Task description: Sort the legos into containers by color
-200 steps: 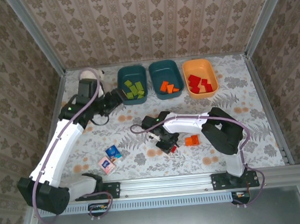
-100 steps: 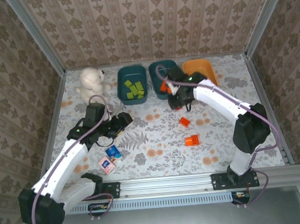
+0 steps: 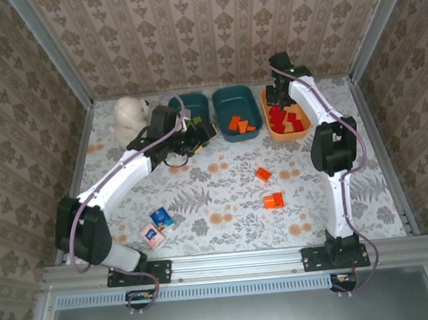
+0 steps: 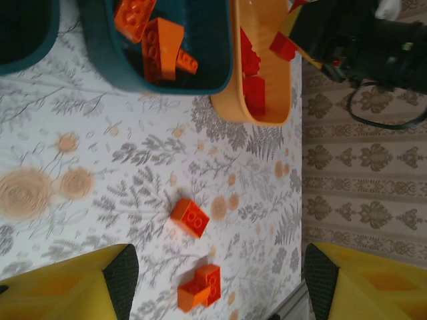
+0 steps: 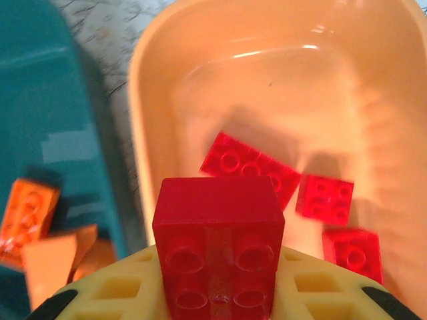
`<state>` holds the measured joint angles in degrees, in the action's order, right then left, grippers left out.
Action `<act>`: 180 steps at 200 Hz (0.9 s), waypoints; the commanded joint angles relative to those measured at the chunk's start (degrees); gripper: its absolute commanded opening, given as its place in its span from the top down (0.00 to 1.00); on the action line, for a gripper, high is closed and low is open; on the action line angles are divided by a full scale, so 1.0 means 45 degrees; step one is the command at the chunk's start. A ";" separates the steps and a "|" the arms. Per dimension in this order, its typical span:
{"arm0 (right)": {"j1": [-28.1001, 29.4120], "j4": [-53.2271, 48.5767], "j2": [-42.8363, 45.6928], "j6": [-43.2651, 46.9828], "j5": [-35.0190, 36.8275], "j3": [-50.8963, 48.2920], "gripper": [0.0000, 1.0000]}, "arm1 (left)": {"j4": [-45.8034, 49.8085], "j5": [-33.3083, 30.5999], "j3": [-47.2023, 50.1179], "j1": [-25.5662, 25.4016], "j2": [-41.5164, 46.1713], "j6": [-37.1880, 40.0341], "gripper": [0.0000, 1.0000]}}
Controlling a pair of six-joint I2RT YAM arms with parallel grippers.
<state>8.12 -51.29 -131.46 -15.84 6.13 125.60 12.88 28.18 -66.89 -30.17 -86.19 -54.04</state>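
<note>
A small red plastic lego brick [image 5: 219,247], studs facing the lens, sits clenched in your right end effector [image 3: 276,96], which hangs above the shallow orange plastic tub [image 5: 267,73] at the far right of the flower-patterned table [image 3: 333,165]. Other red bricks [image 5: 250,163] already lie in that tub. The piece looks light, rigid and glossy, so it is likely to slip if pinched off-centre. Your safest hold is square across two flat side walls, low on the body and clear of the studs. It should survive a short drop into the tub.

Next door, the middle dark teal tub [image 3: 231,99] holds orange bricks [image 3: 241,124]. Two loose orange pieces [image 3: 263,174] [image 3: 274,200] lie apart on the open table and probably come next. One is skewed, so turn the wrist to meet its flat sides.

Your left end effector [image 3: 201,131] hovers at the left dark teal tub [image 3: 194,101], with its fingers spread and nothing between them.
</note>
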 commanded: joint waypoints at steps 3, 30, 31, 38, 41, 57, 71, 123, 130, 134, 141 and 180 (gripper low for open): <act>-0.0248 0.0427 -0.1079 -0.0591 0.0339 0.1272 0.71 | -0.0787 0.0443 -0.1068 -0.0129 -0.0868 -0.0022 0.30; -0.0608 0.1050 -0.2064 -0.0961 0.0073 0.2031 0.69 | -0.0640 0.0630 -0.1999 -0.0238 -0.1709 0.0095 0.31; -0.0620 0.1067 -0.2099 -0.0997 0.0058 0.2050 0.69 | -0.0628 0.0621 -0.2024 -0.0243 -0.1727 0.0095 0.31; -0.0716 0.1166 -0.2289 -0.1180 -0.0016 0.2205 0.69 | -0.0581 0.0631 -0.2146 -0.0266 -0.1839 0.0110 0.31; -0.0760 0.1185 -0.2379 -0.1226 -0.0032 0.2289 0.69 | -0.0578 0.0617 -0.2173 -0.0284 -0.1886 0.0114 0.31; -0.0922 0.1221 -0.2870 -0.1447 -0.0116 0.2718 0.69 | -0.0520 0.0591 -0.2244 -0.0316 -0.1988 0.0077 0.31; -0.1020 0.1096 -0.3282 -0.1554 -0.0141 0.3116 0.68 | -0.0521 0.0562 -0.2175 -0.0345 -0.1975 0.0027 0.31; -0.1135 0.0545 -0.4194 -0.1738 -0.0608 0.3836 0.66 | -0.0438 0.0373 -0.2122 -0.0365 -0.1952 -0.0041 0.31; -0.1121 0.0413 -0.4223 -0.1752 -0.0692 0.3834 0.65 | -0.0404 0.0359 -0.2137 -0.0365 -0.1969 -0.0022 0.31; -0.1121 0.0325 -0.4210 -0.1740 -0.0736 0.3829 0.64 | -0.0385 0.0348 -0.2120 -0.0365 -0.1973 -0.0022 0.31; -0.1121 0.0189 -0.4224 -0.1745 -0.0794 0.3810 0.60 | -0.0388 0.0321 -0.2127 -0.0355 -0.1981 -0.0017 0.31; -0.1111 -0.0306 -0.3499 -0.1659 -0.0845 0.3829 0.32 | -0.0452 0.0367 -0.1995 -0.0424 -0.1943 -0.0022 0.32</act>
<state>2.90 -49.47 -150.08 -23.09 3.46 140.70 11.09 29.78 -75.40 -31.53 -94.89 -54.04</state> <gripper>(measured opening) 0.633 0.685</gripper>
